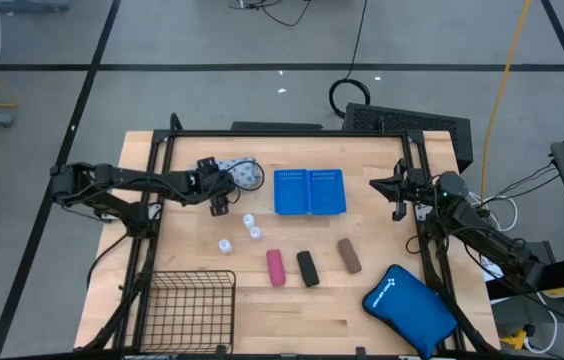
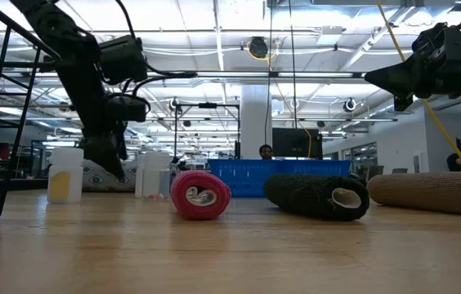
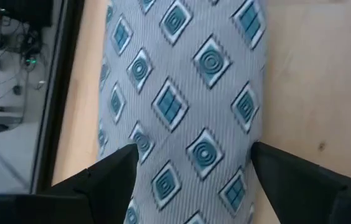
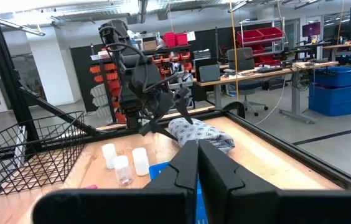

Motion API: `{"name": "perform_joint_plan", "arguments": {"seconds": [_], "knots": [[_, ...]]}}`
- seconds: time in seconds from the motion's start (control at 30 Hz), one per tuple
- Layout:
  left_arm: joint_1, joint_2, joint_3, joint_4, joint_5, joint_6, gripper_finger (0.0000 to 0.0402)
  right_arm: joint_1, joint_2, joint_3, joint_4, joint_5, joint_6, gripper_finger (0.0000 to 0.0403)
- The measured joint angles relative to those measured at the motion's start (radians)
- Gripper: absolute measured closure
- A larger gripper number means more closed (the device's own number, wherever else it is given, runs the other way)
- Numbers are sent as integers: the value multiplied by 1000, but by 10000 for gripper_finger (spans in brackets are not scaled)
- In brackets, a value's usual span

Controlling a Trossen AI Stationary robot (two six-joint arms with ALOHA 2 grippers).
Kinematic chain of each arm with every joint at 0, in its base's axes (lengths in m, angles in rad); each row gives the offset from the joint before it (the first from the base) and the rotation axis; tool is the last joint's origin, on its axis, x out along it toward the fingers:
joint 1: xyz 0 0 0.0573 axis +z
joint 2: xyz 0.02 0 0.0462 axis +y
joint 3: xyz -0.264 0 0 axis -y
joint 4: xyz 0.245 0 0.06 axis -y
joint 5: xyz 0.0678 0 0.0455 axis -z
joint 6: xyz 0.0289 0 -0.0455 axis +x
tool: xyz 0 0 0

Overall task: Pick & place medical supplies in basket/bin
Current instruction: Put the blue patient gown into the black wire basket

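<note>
While the left end effector [image 1: 224, 196] straddles the soft pack [image 3: 182, 106] with fingers [image 3: 110, 177] spread wide, not yet clamped, a shallow bite could let the limp fabric slip. Pack lies just beside the blue tray [image 1: 309, 191], on the side toward the left arm. 3 vials [image 1: 243, 231] near it. Right end effector [image 1: 394, 192] clenched, empty, across the tray.

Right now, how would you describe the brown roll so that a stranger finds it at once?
Start at the bright-blue tray in the middle of the wooden table. Toward the front edge from it, three small rolls lie in a row. The brown roll is the one nearest the large blue pouch; next to it is the black roll and then the pink roll.
</note>
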Motion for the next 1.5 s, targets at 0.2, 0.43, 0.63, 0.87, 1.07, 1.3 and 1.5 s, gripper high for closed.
{"name": "perform_joint_plan", "arguments": {"seconds": [0.2, 0.43, 0.63, 0.87, 1.07, 1.3, 1.5], "knots": [[44, 0, 0, 5, 19, 47, 99, 0, 0, 0, 0, 0, 0, 399], [103, 0, 0, 4, 92, 1, 88, 0, 0, 0, 0, 0, 0, 399], [142, 0, 0, 6, 110, 39, 57, 0, 0, 0, 0, 0, 0, 399], [168, 0, 0, 34, 109, 111, 28, 0, 0, 0, 0, 0, 0, 399], [185, 0, 0, 43, 110, 118, 25, 0, 0, 0, 0, 0, 0, 399], [261, 0, -16, 76, 207, 155, 31, 0, 0, 0, 0, 0, 0, 399], [309, 0, -103, 240, 242, 226, 32, 0, 0, 0, 0, 0, 0, 399]]}}
